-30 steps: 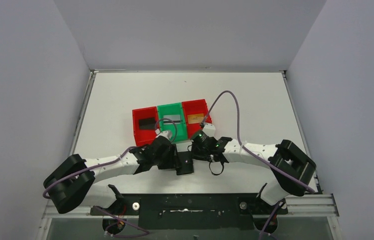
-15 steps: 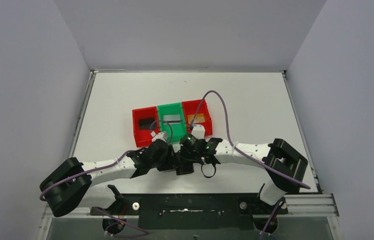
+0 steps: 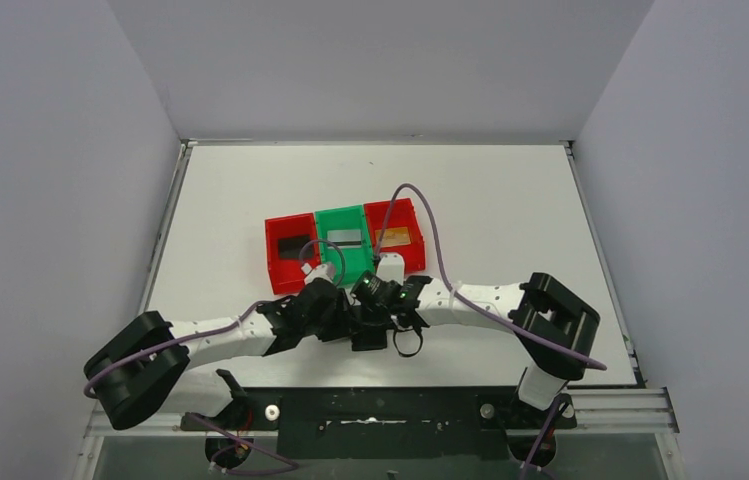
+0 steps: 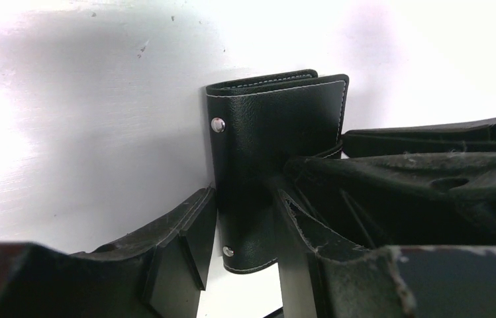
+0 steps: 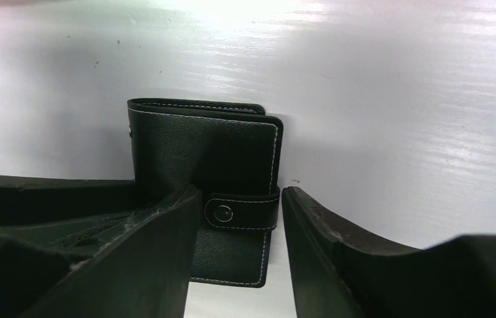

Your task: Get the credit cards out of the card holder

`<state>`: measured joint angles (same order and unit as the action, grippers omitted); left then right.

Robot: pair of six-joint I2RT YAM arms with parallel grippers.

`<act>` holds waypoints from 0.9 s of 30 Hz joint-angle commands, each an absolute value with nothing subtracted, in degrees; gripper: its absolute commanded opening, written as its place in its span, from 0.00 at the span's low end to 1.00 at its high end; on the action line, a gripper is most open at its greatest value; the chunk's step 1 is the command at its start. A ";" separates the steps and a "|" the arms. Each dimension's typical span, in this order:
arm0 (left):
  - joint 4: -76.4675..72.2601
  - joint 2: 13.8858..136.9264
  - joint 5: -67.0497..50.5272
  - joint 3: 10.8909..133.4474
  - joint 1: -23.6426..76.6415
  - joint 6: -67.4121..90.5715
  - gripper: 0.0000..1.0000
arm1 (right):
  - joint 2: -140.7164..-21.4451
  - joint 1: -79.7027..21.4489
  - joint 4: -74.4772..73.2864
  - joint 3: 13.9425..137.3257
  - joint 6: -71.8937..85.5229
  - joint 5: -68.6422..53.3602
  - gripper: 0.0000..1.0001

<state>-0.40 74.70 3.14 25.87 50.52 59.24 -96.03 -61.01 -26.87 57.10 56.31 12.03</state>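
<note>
Left arm (image 3: 220, 335) and right arm (image 3: 480, 298) both have white link shells, chunky black joint blocks (image 3: 135, 365), a purple cable (image 3: 433, 225) along each, small green lights (image 3: 368, 284) on black wrists, and a left hand (image 4: 242, 192) and right hand (image 5: 240, 199) with scuffed matte-black fingers (image 5: 152, 252).

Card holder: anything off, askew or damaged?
Nothing stands out. The card holder lies flat on the table, closed, with its snap strap fastened and its white stitching intact. No scuffs or tears show in either wrist view.
</note>
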 commanded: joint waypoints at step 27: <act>5.23 81.04 6.58 26.50 51.03 60.57 0.29 | -82.51 -51.18 4.74 38.33 55.97 -9.13 0.30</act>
